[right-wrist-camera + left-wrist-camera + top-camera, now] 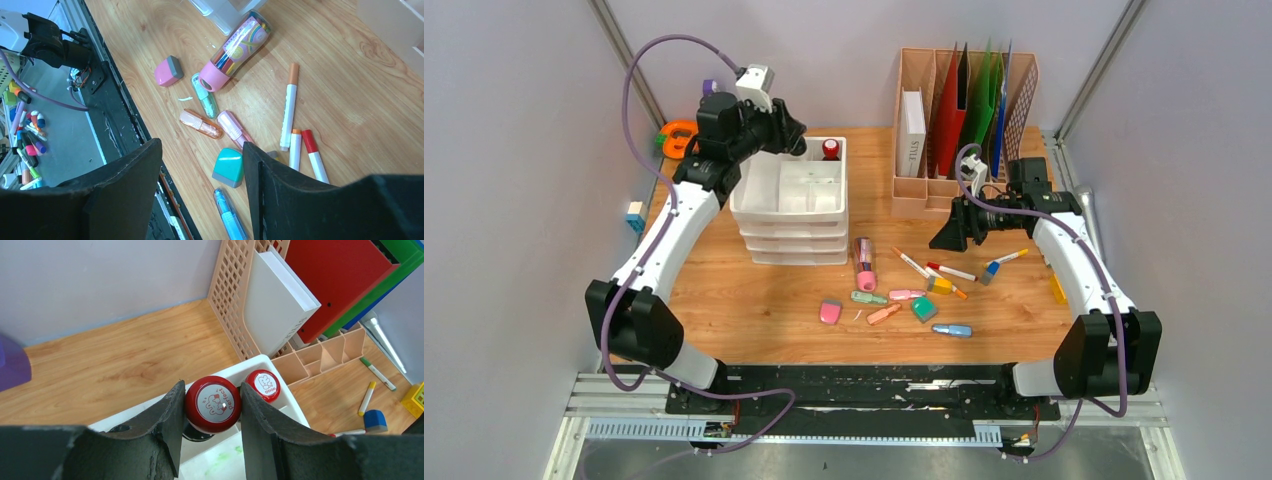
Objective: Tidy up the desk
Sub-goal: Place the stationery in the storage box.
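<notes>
Placement of the red-capped stamp (214, 402) is judged to be the step in hand. The left gripper (212, 396) stands about half open, its jaws clamped on the round cap from both sides. It is over the back corner compartment of the white drawer unit (796, 243), just beside a second red-capped stamp (263, 385) standing there.

Lower straight down, keep the body upright, and hold clear of the neighbour and the tray wall. Release only once the base is seated, then lift vertically so the fingers do not drag the cap.

The right gripper (201, 150) hangs with its jaws apart and nothing between them, above the loose markers (289, 112) and a teal block (229, 167).

The desk (744, 300) lies flat under both arms, between the grey walls (504, 150). Its long axis runs left to right across the top view, as does the wood grain. Its short axis points from the black rail (864, 385) at the near edge away from the arm bases.
</notes>
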`<state>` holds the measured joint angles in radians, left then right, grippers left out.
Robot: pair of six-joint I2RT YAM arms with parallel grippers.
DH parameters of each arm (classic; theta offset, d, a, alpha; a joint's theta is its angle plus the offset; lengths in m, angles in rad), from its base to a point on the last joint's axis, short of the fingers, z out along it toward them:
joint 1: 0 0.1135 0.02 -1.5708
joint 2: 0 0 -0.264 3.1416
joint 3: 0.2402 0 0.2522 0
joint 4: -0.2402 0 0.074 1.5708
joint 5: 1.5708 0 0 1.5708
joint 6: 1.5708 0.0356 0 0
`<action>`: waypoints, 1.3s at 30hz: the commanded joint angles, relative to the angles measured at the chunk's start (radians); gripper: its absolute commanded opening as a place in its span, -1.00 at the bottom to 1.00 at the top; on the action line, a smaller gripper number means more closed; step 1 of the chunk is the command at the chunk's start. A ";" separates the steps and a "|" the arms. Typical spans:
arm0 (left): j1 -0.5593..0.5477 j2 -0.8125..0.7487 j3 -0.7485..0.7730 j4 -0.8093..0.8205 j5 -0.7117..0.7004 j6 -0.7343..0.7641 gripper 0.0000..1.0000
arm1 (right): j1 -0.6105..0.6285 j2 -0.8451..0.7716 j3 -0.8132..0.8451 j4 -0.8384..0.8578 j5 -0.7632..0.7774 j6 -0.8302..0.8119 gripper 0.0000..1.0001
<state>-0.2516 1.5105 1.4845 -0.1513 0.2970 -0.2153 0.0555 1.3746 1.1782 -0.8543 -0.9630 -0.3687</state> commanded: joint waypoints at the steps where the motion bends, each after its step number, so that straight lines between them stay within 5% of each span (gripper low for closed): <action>1: 0.008 -0.018 -0.021 0.048 0.013 -0.008 -0.80 | -0.003 0.011 0.014 0.040 -0.025 -0.010 0.22; 7: 0.008 0.003 -0.054 0.059 0.034 -0.007 -0.67 | 0.044 0.060 0.038 0.067 0.030 0.030 0.22; 18: 0.008 0.007 -0.087 0.024 0.011 0.025 -0.09 | 0.294 0.133 -0.017 0.291 0.394 0.187 0.32; 30: 0.007 -0.071 -0.047 -0.067 -0.022 0.128 0.98 | 0.333 0.160 -0.113 0.432 0.385 0.212 0.44; 39: 0.006 -0.184 0.000 -0.267 0.046 0.256 1.00 | 0.405 0.185 -0.117 0.474 0.436 0.234 0.48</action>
<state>-0.2516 1.4166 1.4387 -0.3370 0.3035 -0.0505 0.4259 1.5459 1.0599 -0.4507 -0.5537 -0.1631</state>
